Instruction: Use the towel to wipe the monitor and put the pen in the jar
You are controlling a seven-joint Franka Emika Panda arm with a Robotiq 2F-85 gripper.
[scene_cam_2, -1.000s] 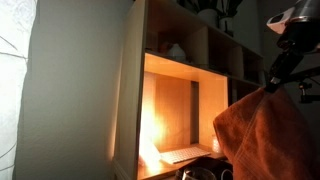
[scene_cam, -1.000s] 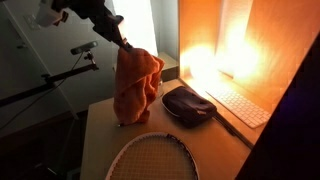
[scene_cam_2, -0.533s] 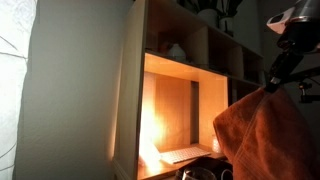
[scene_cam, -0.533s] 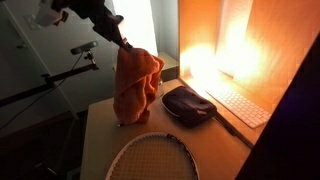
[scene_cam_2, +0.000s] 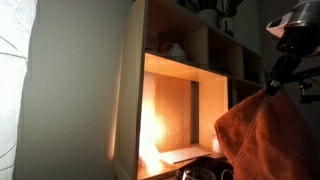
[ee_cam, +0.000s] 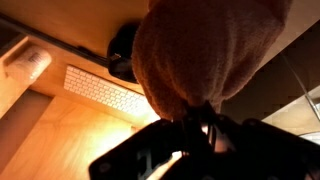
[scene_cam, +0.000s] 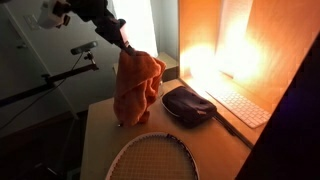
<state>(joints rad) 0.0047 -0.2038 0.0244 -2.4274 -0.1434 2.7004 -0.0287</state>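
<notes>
The orange towel [scene_cam: 138, 88] hangs bunched from my gripper [scene_cam: 124, 45], which is shut on its top; its lower end reaches the desk or hangs just above it. Seen from the side, the towel [scene_cam_2: 265, 135] drapes below the gripper [scene_cam_2: 270, 85] at the right edge. In the wrist view the towel [ee_cam: 205, 50] fills the middle, pinched in the gripper [ee_cam: 200, 118]. The cubby [scene_cam: 232, 38] glows bright at the right, well apart from the towel. The pen is out of view.
A dark zippered pouch [scene_cam: 188, 105] lies beside the towel, with a white keyboard [scene_cam: 240, 103] past it in the lit cubby. A racket head [scene_cam: 152, 158] lies at the desk's [scene_cam: 98, 128] near edge. A white glowing lampshade [scene_cam: 142, 22] stands behind. Shelving [scene_cam_2: 170, 40] rises above the lit cubby.
The gripper and the hanging towel have shifted very slightly toward the cubby side. Nothing else has moved.
</notes>
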